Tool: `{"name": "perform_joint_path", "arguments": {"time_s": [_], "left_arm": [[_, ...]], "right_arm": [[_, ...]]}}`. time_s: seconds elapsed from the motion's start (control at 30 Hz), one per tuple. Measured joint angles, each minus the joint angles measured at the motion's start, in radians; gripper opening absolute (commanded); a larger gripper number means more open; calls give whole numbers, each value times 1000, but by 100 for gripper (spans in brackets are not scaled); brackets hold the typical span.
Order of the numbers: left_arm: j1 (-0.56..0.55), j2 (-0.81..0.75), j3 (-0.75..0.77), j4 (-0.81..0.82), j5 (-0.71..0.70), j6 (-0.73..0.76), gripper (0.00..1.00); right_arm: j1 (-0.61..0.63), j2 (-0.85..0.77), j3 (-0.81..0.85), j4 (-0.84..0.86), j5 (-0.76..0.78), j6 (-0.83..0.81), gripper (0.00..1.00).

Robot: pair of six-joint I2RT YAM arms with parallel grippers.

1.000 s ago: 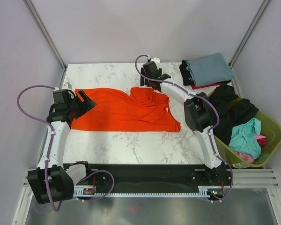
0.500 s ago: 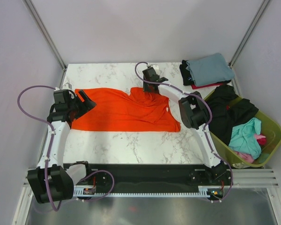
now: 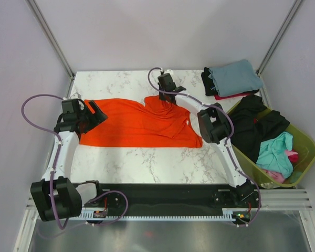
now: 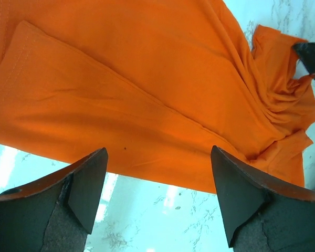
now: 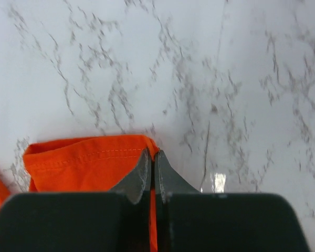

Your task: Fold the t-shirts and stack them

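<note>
Orange t-shirt (image 3: 131, 126) lying spread on surface, left of basket (image 3: 307, 143). Right pincer (image 5: 151, 160) clamping its sleeve hem, fully closed; left pincer (image 4: 158, 157) gaping empty over shirt's end farthest from basket.

L wrist view: orange shirt (image 4: 147, 105) cut off at top & left edges; top external view: red shirt (image 3: 228, 96) mostly hidden under grey-blue shirt (image 3: 236, 76).

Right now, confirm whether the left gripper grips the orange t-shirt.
No, the left gripper stands wide open, the orange t-shirt lying loose beneath it.
</note>
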Motion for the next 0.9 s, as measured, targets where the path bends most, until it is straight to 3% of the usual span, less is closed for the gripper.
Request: {"name": "perform_joint_path", "arguments": {"time_s": [0.13, 0.27, 0.47, 0.7, 0.9], "left_arm": [[0, 93, 76, -23, -46, 2, 98], [4, 214, 195, -27, -108, 4, 100], [35, 499, 427, -26, -178, 11, 94], [94, 823, 743, -40, -212, 47, 93], [110, 1076, 995, -43, -152, 83, 87]], "right_arm": [[-5, 50, 117, 53, 5, -74, 0], [-24, 49, 158, 164, 12, -112, 0], [-72, 48, 189, 292, 43, -153, 0], [-88, 48, 203, 328, 97, -171, 0], [-87, 47, 175, 374, 54, -146, 0]]}}
